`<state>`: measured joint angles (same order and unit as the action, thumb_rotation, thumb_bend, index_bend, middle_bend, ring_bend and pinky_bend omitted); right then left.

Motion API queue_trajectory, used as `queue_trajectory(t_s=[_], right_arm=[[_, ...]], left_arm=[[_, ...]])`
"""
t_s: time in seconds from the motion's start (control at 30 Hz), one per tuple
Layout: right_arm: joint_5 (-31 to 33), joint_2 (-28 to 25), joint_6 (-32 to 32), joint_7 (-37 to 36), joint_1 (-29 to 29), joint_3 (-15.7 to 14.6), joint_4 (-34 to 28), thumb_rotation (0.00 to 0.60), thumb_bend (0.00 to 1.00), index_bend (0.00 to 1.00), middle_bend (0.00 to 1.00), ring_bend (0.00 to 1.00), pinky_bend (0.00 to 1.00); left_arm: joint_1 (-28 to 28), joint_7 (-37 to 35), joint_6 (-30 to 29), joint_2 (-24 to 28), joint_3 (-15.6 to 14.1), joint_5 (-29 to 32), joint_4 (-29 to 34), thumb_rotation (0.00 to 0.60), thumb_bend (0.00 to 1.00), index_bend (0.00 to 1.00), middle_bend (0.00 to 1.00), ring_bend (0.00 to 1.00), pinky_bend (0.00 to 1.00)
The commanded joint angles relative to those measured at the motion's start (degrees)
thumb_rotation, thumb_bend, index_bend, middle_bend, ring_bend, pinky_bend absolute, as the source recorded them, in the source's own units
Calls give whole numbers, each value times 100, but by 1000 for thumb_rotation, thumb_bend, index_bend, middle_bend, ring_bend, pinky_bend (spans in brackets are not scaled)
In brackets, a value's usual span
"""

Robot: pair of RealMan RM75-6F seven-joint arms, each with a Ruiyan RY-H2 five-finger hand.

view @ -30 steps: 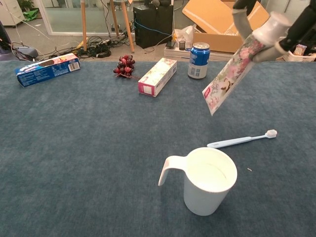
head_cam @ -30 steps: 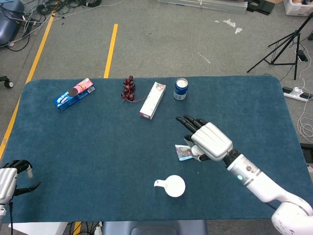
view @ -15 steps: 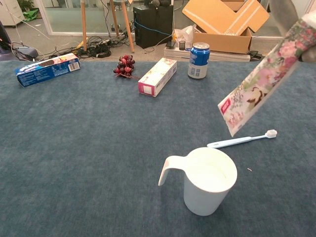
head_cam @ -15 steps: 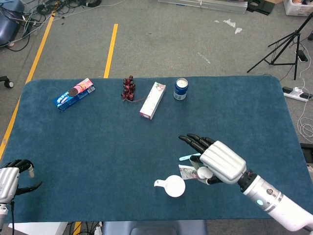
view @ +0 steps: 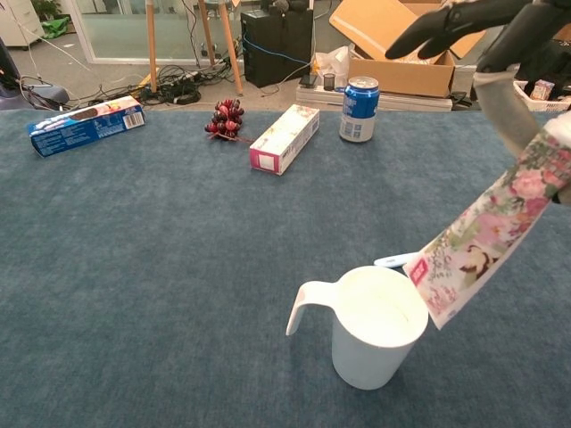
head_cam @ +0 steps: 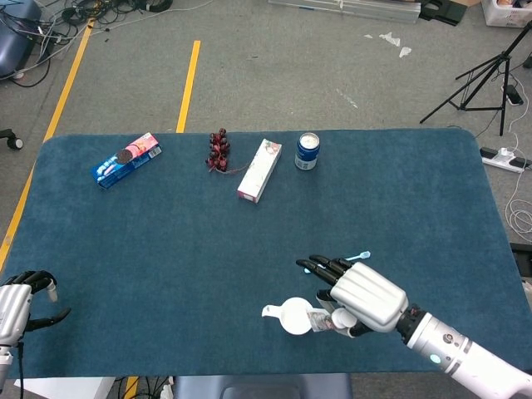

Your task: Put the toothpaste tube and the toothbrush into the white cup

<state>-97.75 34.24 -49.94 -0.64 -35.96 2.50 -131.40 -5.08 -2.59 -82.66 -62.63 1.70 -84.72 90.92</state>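
Note:
My right hand (head_cam: 359, 296) (view: 500, 36) grips a floral toothpaste tube (view: 486, 232) by its capped end. The tube hangs tilted, its flat end low at the right rim of the white cup (view: 375, 325) (head_cam: 296, 316). In the head view only a bit of the tube (head_cam: 319, 320) shows beside the cup, under the hand. The light blue toothbrush (head_cam: 359, 256) lies on the table behind the hand; the chest view shows just its handle end (view: 393, 261). At the table's near left corner my left hand (head_cam: 17, 306) rests with fingers curled, holding nothing.
Along the far side of the blue table (head_cam: 166, 249) lie a blue cookie pack (head_cam: 125, 160), a bunch of dark grapes (head_cam: 219, 150), a white and pink box (head_cam: 259, 170) and a blue can (head_cam: 307, 151). A tripod (head_cam: 486, 75) stands on the floor beyond.
My right hand carried the toothpaste tube toward the near edge, from above the toothbrush to the cup's right rim. The left hand has not moved.

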Motion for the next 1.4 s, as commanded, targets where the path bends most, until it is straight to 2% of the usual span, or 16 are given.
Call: queue_trajectory(t_s=[0.03,0.7,1.4], right_arm=[[99,135,129,80,-68,60,15,600,145,657,50,0,255],[989,809,672,377,-547,474,243,600,145,658,50,0,255],[1667,1241,1057,936,-785,393,643,600,145,658,50,0,255]], left_arm=[[2,-12,-6,5,-2,-8,3,600,0,648,447,356,397],[25,-154,-57,71,-9,-37,27,600,0,648,447,356,397],[24,-185,-54,86,-20,-54,25,600,0,648,447,357,397]])
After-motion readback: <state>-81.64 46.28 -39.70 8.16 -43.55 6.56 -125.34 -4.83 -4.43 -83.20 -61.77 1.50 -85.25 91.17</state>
